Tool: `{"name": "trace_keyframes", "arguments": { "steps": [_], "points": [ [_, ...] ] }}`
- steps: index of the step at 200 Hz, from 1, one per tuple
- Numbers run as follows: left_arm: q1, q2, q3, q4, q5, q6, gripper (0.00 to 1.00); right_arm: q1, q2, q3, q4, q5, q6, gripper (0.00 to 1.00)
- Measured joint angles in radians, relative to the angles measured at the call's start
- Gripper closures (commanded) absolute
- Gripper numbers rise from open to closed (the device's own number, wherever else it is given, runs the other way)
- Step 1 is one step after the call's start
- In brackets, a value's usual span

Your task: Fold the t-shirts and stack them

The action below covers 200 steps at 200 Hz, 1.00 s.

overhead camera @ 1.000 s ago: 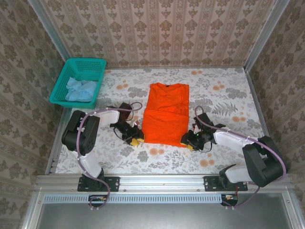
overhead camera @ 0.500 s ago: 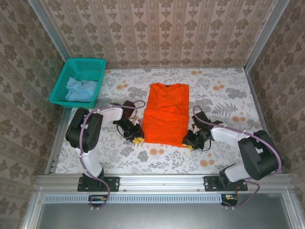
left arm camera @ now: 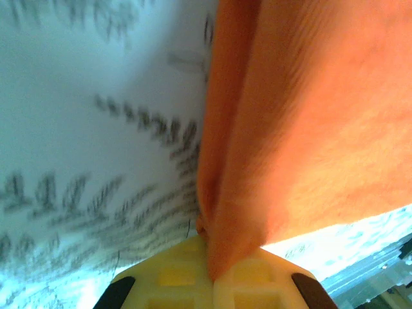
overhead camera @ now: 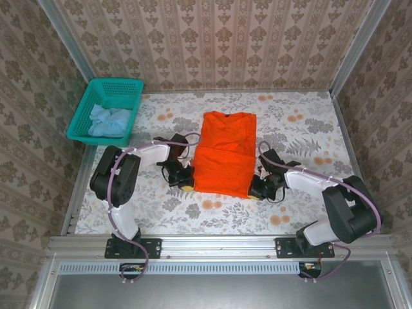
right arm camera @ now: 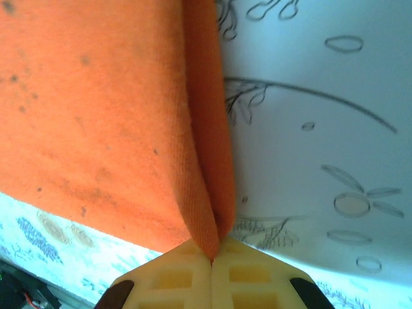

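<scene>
Floral-print bench (overhead camera: 302, 129), patterned wallpaper on three sides.

Top view: orange t-shirt (overhead camera: 225, 151) lies between the left jaws and the right jaws. It is narrowed to a long rectangle, with the round neck at the end far from both jaws and a crease across it about midway. Each set of jaws sits at a near corner of the shirt. Left arm (overhead camera: 145, 154) and right arm (overhead camera: 315, 183) reach in low from either side. From above, the grip itself is too small for me to read.

The wrist cameras settle it.
- Left wrist: yellow pads (left arm camera: 180, 280) are pressed together, pinching a doubled orange edge. The cloth runs up and away from the jaws, with bench print to its left.
- Right wrist: yellow pads (right arm camera: 187, 277) are likewise closed on a folded orange edge. The cloth spreads to the left of the jaws and bare bench lies to the right. Close up I can note a fine ribbed weave and a few dark specks on the fabric.

The overhead camera adds the wider layout. A teal basket (overhead camera: 106, 87) stands beyond the left jaws, to their outer side. A pale blue t-shirt (overhead camera: 109, 121) is crumpled inside it, well apart from the orange one.
</scene>
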Motion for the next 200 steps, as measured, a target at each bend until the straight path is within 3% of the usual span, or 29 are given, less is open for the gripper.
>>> {"name": "trace_keyframes", "arguments": {
  "steps": [116, 200],
  "points": [
    [-0.069, -0.525, -0.275, -0.072, 0.165, -0.053, 1.0, 0.203, -0.43, -0.116, -0.208, -0.026, 0.069, 1.0],
    [-0.054, -0.757, -0.265, -0.174, 0.195, -0.111, 1.0, 0.253, -0.601, -0.08, -0.23, -0.03, 0.124, 1.0]
  ]
}}
